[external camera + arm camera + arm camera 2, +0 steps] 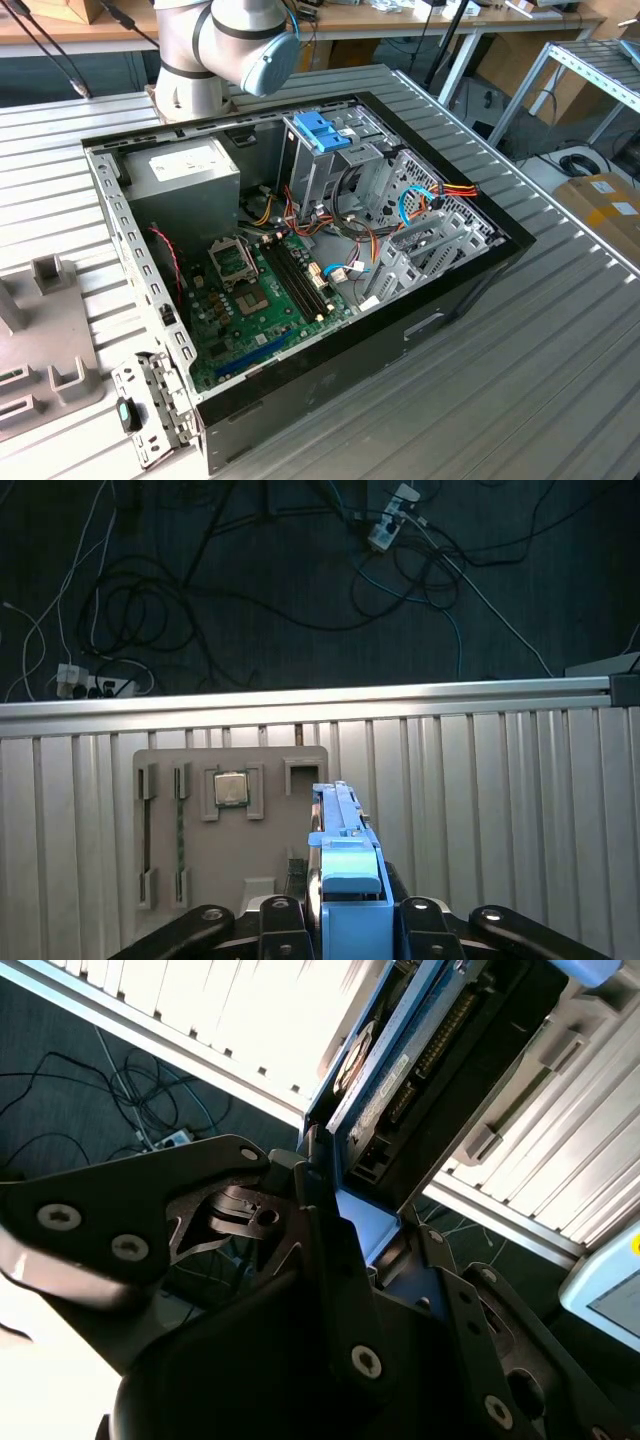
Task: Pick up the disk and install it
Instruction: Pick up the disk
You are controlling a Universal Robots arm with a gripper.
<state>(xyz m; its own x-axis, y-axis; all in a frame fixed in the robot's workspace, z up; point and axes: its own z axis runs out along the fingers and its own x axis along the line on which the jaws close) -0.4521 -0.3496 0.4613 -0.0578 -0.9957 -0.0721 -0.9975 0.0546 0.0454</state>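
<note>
In both wrist views my gripper (345, 930) (350, 1225) is shut on the disk (346, 855), with a dark finger on each side of its blue carrier frame. In the first wrist view the disk stands edge-on between the fingers, above the ribbed metal table (500, 800). In the second wrist view the disk (405, 1070) rises out of the jaws, showing its dark underside with a connector row and the blue frame along its edges. The open computer case (470, 290) lies on the table in the exterior view, where the arm's base (215, 45) stands behind it.
Inside the case are a metal drive cage with a blue handle (322, 130), a grey power supply box (185, 170), a green motherboard (260, 295) and loose cables. A beige fixture plate (190, 880) holding a processor chip (231, 788) lies under the gripper. Cables cross the floor beyond the table edge.
</note>
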